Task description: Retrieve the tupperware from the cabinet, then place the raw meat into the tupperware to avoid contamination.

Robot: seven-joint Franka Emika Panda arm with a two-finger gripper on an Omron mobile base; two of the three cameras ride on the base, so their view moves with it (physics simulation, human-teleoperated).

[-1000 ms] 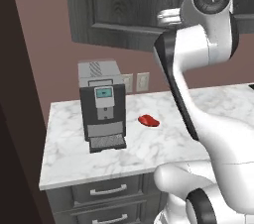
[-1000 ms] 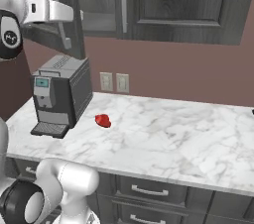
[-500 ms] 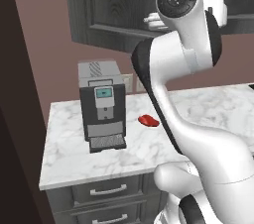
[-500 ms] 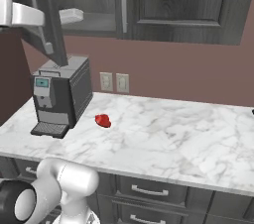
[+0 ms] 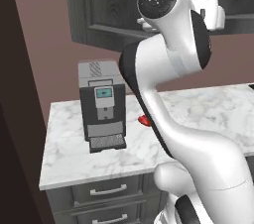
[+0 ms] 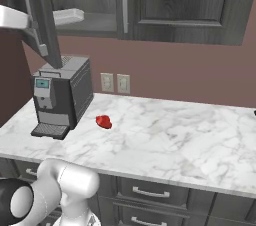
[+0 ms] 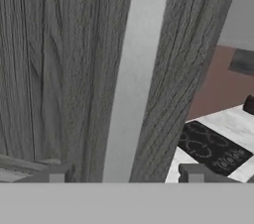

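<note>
The cabinet (image 5: 99,10) hangs above the counter, dark grey wood-grain. In the right base view one door (image 6: 40,15) stands swung out at the left, with my white arm crossing it. The hand view looks flat onto a door panel, and its silver bar handle (image 7: 134,69) runs between my fingertips. My gripper (image 7: 126,176) is open, each tip standing clear of the bar. The raw meat (image 6: 103,121), a small red lump, lies on the marble counter right of the coffee machine and is half hidden by my arm (image 5: 144,120). The tupperware shows in the open cabinet.
A grey and black coffee machine (image 6: 60,97) stands at the counter's left end. Two wall outlets (image 6: 115,82) sit behind it. Grey drawers (image 6: 150,192) run under the marble counter (image 6: 175,140). A dark stovetop (image 7: 213,148) shows past the door's edge.
My fingers have spread apart off the handle. The arm's upper joint has swung left, and the left door stands further out than a second ago.
</note>
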